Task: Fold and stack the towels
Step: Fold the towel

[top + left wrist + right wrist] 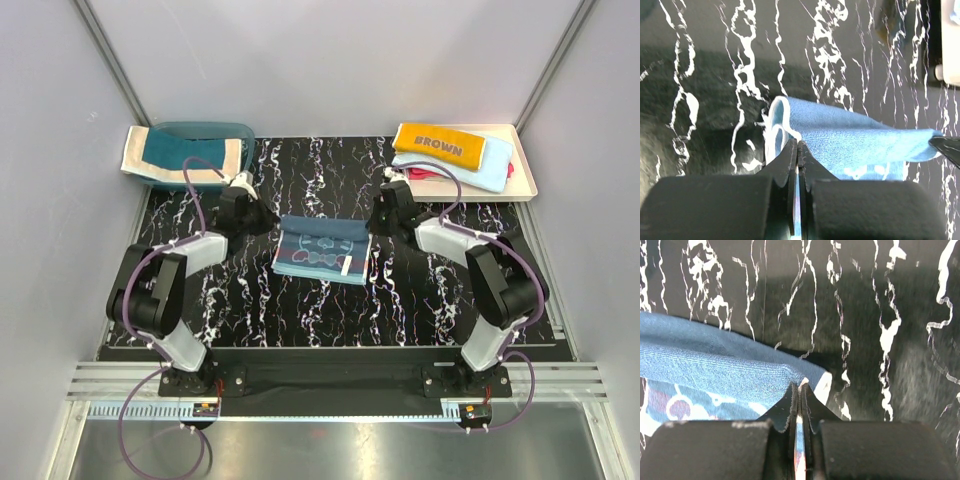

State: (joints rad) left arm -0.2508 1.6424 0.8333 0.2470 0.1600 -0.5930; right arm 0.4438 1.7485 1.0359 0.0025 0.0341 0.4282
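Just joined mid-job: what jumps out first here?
The dusty blue towel lies at the centre of the table, the left gripper and right gripper each shut on a far corner. An orange-yellow BROWN towel tops the stack on the cream tray, far right; a dark teal towel drapes over the basin, far left.

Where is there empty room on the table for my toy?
Bare tabletop: in front of the dusty blue towel, before the arm bases; and at the back, between basin and tray. Crowded: the middle, where the left tool and right tool pinch that towel.
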